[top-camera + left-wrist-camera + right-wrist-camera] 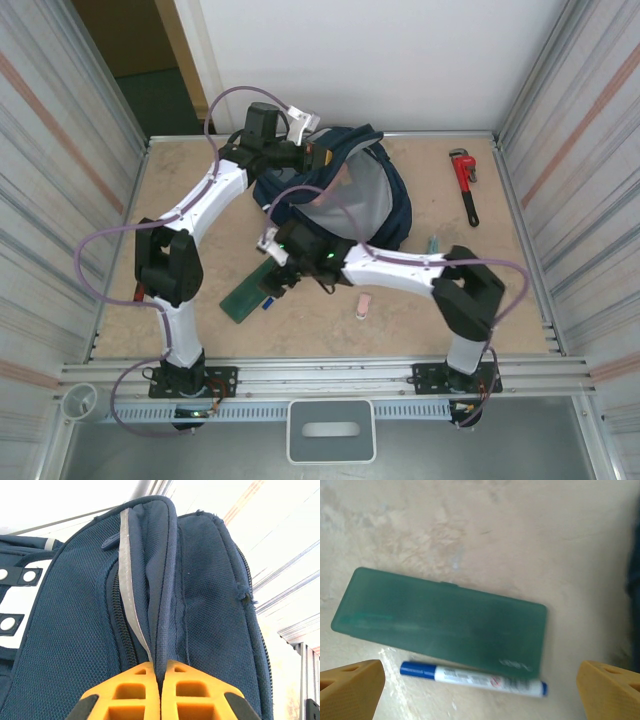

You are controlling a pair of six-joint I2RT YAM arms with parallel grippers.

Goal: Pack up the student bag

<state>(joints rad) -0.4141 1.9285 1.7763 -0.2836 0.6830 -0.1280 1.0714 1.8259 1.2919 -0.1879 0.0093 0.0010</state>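
1 navy student bag gapes open, grey lining showing.

Overhead from behind; left wrist tight against student bag, right wrist down at table

green case blurred, student bag edge-cropped

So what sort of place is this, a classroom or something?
More likely a robot test booth than a classroom: two white arms are bolted to a table boxed in by ribbed metal walls, with a backpack and wrench laid out as props.
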